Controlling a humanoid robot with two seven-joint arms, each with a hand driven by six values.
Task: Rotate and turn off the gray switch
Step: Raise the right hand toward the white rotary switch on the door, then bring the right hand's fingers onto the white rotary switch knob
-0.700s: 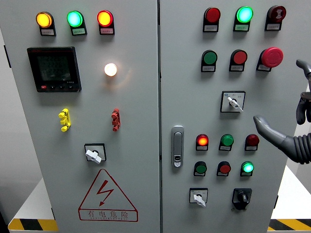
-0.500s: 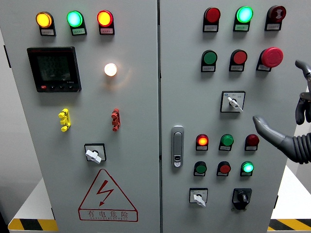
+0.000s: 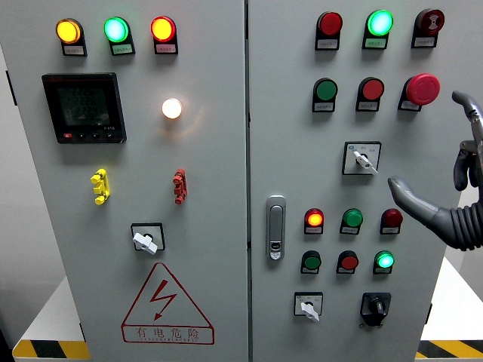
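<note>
Three gray rotary switches show on the gray cabinet. One switch sits at the right door's middle, its knob pointing down-right. Another switch is at the lower right door, and a third switch is on the left door. My right hand comes in from the right edge, open, with its thumb stretched left and a finger raised. It hovers to the right of the middle switch without touching it. The left hand is out of the picture.
The right door carries red and green buttons, a red mushroom button, lit lamps, a black selector and a door latch. The left door holds a meter, lamps and a warning triangle.
My right hand has drifted slightly left and up, closer to the middle switch. No switch knob has turned.
</note>
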